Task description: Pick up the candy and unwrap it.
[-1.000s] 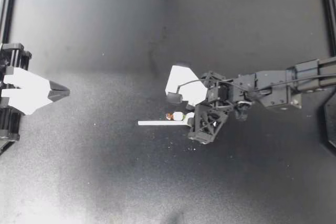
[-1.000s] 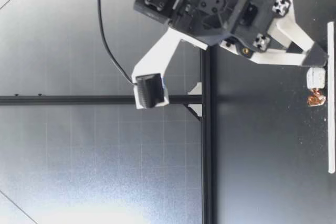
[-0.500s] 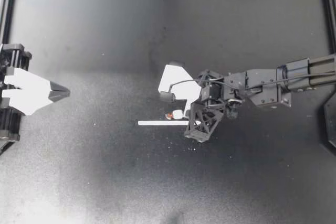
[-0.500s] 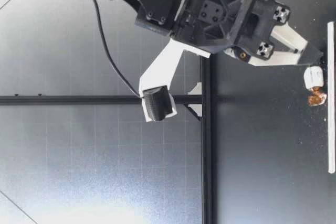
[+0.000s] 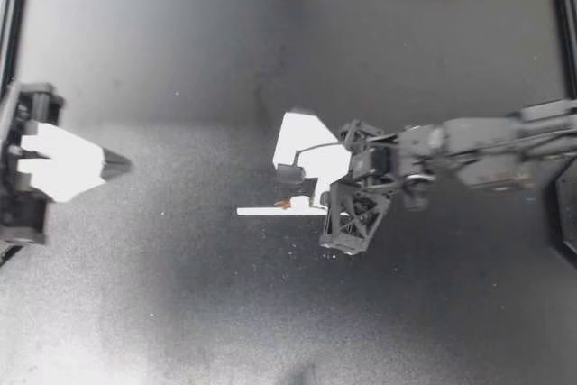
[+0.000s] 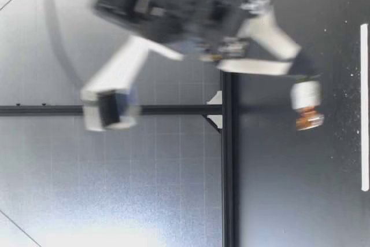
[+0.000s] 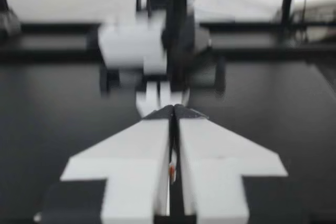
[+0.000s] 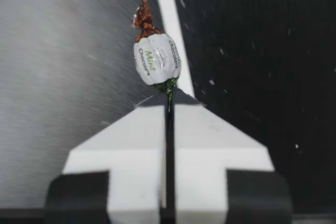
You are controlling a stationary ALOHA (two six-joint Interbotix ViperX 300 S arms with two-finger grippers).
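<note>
Above open mid-table [image 5: 189, 277], right end effector [image 5: 304, 194] clamps the candy [image 8: 157, 59] by its twist.

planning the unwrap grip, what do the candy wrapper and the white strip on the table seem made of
The candy wrapper: probably thin glossy film, white printed body, crinkled coppery twisted end that looks foil-like. The white strip: flat, matte, straight-edged, likely tape or paper; cannot tell which.
</note>
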